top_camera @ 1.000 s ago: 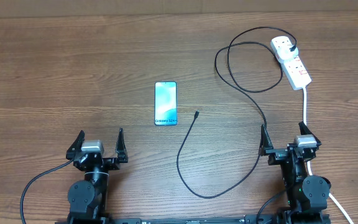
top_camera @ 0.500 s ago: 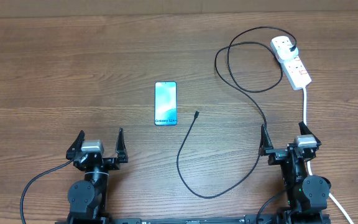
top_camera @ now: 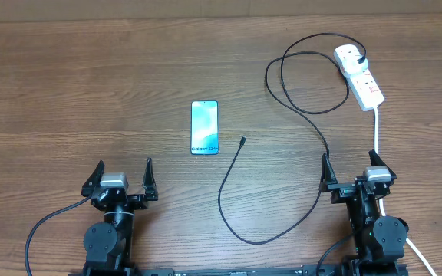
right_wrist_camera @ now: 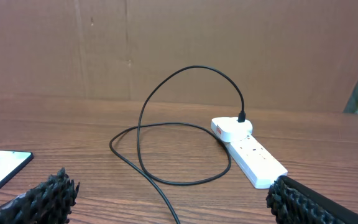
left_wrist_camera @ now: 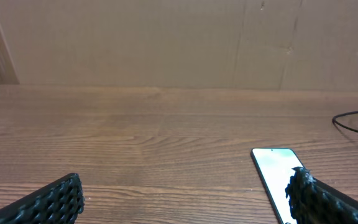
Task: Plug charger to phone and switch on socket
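While both arms stay raised at the near edge, left gripper point(top_camera: 124, 165) and right gripper point(top_camera: 349, 157) gape wide, empty.
Phone point(top_camera: 205, 127) lies ahead-right of left gripper, charger point(top_camera: 229, 176) tip loose beside it. Socket point(top_camera: 360, 75) well ahead of right gripper, charger's plug in its far outlet.

From my left wrist the phone point(left_wrist_camera: 272, 168) loses its near end behind a finger point(left_wrist_camera: 334, 202), and the charger point(left_wrist_camera: 335, 119) runs off the right edge. From my right wrist the phone is cut by the left edge. Overhead, the switches on the socket point(top_camera: 367, 84) are too small to read — its cord point(top_camera: 377, 130) slips behind my right arm point(top_camera: 374, 215).
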Controlling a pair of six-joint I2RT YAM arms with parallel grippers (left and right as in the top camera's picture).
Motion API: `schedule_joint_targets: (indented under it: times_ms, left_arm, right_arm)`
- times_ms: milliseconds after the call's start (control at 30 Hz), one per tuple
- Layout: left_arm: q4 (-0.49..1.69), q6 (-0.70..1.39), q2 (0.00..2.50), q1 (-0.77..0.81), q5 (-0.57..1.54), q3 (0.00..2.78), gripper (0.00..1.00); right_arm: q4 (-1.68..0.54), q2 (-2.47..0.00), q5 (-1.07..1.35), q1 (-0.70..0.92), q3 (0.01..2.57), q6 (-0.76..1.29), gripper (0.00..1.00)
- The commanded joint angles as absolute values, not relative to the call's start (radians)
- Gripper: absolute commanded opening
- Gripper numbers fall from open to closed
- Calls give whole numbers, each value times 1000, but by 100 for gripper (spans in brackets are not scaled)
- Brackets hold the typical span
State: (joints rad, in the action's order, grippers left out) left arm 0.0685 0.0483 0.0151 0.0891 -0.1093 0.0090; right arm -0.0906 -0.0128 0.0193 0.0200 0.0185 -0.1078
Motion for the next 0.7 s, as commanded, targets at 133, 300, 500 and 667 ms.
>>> schedule_joint_targets:
  times_ms: [133, 300, 500, 667]
  left_arm:
    - [68, 29, 4, 80, -107, 5, 100]
    - [68, 29, 4, 81, -107, 5, 100]
    - [68, 29, 4, 81, -107, 5, 100]
    - [69, 155, 4, 81, 111, 6, 100]
  right_arm:
    - [-84, -3, 19, 17, 8, -102, 100]
    - [-84, -3, 19, 17, 8, -102, 100]
    - [-84, -3, 20, 17, 8, -102, 100]
    - [-84, -3, 20, 17, 8, -102, 100]
